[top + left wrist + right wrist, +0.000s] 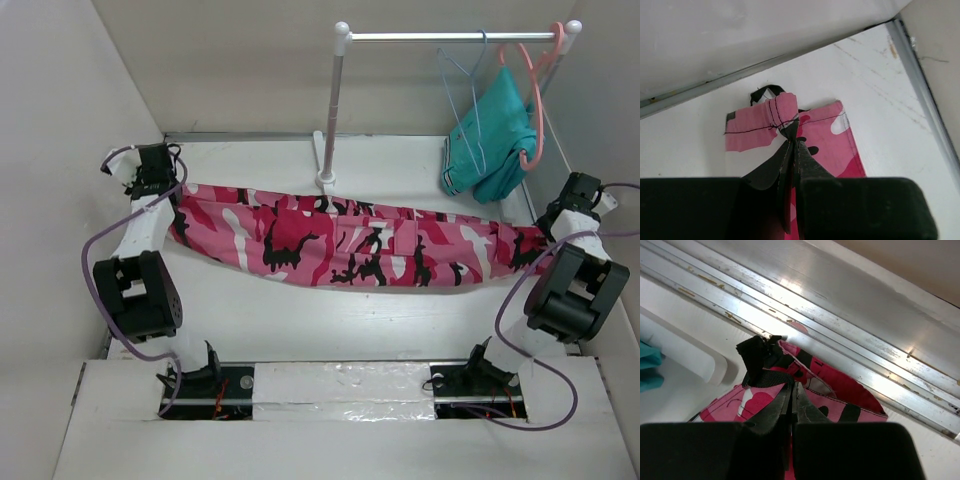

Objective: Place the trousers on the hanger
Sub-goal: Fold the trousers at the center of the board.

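The camouflage trousers [350, 245] are stretched in a long band across the table, sagging a little in the middle. My left gripper [172, 205] is shut on their left end, a pink hem that shows in the left wrist view [775, 117]. My right gripper [545, 228] is shut on their right end, the waistband with black trim [790, 375]. The thin light-blue wire hanger [462, 95] hangs from the rail at the back right, beside the teal garment.
A white clothes rail [450, 36] on a post [330, 110] stands at the back. A teal garment [495, 135] hangs on a salmon-pink hanger [535, 90]. Walls close in on both sides; a metal channel [850, 325] runs beside the right gripper.
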You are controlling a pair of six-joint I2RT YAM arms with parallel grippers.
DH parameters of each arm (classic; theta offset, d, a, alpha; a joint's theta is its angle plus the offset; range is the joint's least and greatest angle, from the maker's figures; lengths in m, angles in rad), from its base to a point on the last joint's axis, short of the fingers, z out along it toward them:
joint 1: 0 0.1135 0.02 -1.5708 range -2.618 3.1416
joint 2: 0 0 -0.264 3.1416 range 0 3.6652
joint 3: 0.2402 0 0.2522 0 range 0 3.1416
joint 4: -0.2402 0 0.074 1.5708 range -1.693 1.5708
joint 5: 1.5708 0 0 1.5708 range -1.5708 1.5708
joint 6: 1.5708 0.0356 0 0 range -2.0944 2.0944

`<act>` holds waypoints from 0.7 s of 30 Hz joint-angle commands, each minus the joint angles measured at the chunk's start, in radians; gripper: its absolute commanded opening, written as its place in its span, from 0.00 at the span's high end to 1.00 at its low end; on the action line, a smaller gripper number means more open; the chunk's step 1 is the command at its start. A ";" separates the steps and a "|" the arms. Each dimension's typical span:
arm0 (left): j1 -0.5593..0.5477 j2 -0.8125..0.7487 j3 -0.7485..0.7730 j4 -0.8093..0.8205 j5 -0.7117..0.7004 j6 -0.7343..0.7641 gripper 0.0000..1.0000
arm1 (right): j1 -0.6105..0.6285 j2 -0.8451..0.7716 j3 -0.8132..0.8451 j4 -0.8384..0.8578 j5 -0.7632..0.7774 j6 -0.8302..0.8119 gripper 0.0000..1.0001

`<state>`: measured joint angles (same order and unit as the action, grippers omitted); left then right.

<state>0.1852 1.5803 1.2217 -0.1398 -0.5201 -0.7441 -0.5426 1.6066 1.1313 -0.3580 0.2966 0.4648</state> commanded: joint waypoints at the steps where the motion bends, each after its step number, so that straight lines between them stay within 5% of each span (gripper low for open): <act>1: 0.033 0.039 0.079 0.011 -0.069 0.019 1.00 | -0.017 0.009 0.076 0.093 0.021 0.009 1.00; 21: 0.010 0.340 0.318 0.126 -0.014 0.144 1.00 | -0.017 0.245 0.188 0.258 -0.050 0.021 1.00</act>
<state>0.1856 1.9129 1.4910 -0.1131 -0.4641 -0.6613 -0.5419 1.8477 1.2629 -0.2440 0.1890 0.4908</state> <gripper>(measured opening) 0.009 0.029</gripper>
